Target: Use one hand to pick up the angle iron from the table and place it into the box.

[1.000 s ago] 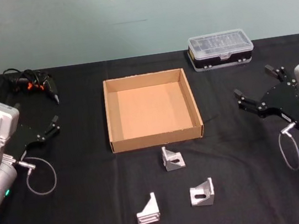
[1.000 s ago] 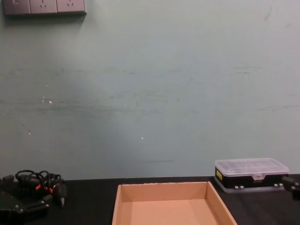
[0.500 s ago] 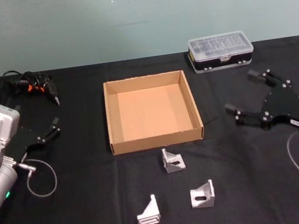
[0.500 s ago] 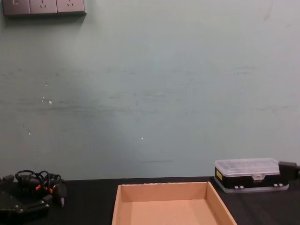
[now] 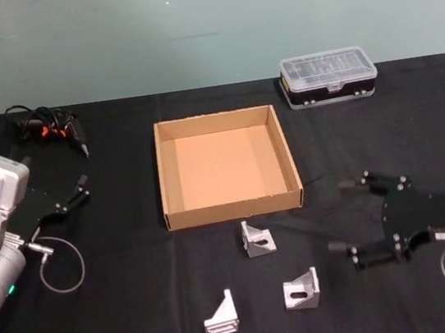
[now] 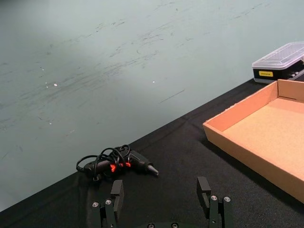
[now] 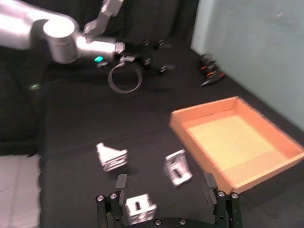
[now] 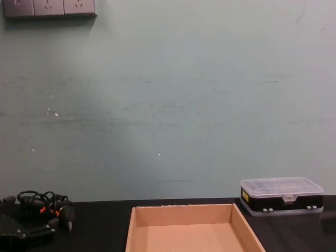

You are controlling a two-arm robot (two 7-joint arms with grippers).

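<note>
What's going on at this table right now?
The right gripper is open, reaching in from the right toward the nearest angle iron, which lies on the table, not yet gripped. Two more angle irons lie close by. The box is empty. The left gripper is open, parked at the table's left side.

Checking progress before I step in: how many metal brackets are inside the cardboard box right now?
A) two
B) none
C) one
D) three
B: the box is bare inside, and the three brackets lie on the table in front of it.
</note>
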